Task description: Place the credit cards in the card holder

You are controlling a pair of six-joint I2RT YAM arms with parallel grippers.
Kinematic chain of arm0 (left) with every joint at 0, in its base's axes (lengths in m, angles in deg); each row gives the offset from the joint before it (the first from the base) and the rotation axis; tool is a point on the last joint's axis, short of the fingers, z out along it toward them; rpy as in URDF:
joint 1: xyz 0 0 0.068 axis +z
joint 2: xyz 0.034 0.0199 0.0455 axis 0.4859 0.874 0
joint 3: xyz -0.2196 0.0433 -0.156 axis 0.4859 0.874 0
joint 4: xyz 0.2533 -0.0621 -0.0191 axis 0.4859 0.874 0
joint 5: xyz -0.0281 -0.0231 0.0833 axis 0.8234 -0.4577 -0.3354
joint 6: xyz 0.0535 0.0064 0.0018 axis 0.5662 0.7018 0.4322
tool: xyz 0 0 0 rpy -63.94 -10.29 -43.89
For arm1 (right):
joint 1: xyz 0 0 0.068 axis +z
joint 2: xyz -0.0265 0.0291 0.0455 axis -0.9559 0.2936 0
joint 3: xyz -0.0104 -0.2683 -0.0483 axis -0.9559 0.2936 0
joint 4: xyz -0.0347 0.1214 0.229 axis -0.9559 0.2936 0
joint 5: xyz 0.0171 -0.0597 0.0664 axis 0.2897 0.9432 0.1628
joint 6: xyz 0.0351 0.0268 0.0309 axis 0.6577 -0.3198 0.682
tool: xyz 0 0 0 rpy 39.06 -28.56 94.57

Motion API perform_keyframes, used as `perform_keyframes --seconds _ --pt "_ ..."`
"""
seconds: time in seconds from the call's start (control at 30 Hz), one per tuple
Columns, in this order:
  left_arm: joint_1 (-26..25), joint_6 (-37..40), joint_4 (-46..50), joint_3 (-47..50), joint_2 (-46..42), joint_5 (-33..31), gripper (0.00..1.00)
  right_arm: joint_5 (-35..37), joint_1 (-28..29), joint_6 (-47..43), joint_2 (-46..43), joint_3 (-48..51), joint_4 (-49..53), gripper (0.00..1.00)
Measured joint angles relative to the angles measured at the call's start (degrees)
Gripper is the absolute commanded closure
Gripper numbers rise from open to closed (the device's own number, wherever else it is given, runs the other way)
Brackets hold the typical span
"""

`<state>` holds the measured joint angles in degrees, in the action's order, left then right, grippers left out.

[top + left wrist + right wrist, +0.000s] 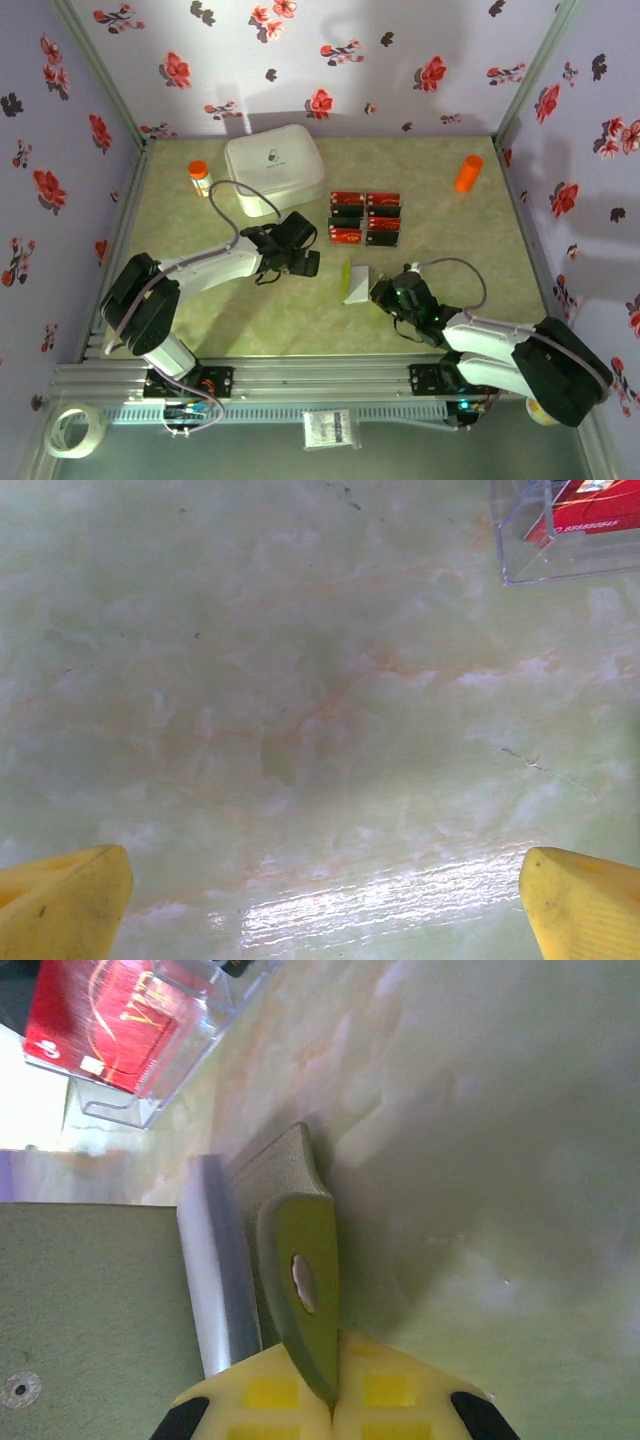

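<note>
Several red and black credit cards (365, 218) lie in a clear plastic tray at the table's middle. The olive-green card holder (355, 283) stands propped open just in front of them. My right gripper (383, 291) is shut on its thin green flap (305, 1290), which has a small hole; the flap is pinched between the yellow fingers (270, 1400) at my right gripper (335, 1405). The holder's other panel (90, 1300) spreads to the left. My left gripper (300, 257) hovers left of the cards, open over bare table, with both yellow fingertips (60, 905) wide apart around my left gripper (325, 905). A red card (590, 510) peeks from the tray corner.
A big white rounded box (273, 165) sits at the back left with a small orange-capped bottle (200, 178) beside it. An orange cylinder (468, 173) stands at the back right. Floral walls close in three sides. A tape roll (75, 430) lies off the table's front left.
</note>
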<state>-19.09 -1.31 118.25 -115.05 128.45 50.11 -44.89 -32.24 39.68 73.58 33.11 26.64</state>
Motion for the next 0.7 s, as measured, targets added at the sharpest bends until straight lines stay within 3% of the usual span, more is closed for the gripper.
perform_keyframes --seconds 0.37,0.7 --pt "-2.6 -1.07 -3.13 -4.68 -2.78 4.39 0.0 0.11 1.18 0.0 3.89 -0.07 -2.84 1.0" --pt "-6.69 1.38 -2.19 -17.75 8.52 5.53 0.0 0.26 1.33 0.0 4.09 -0.07 -3.06 1.0"
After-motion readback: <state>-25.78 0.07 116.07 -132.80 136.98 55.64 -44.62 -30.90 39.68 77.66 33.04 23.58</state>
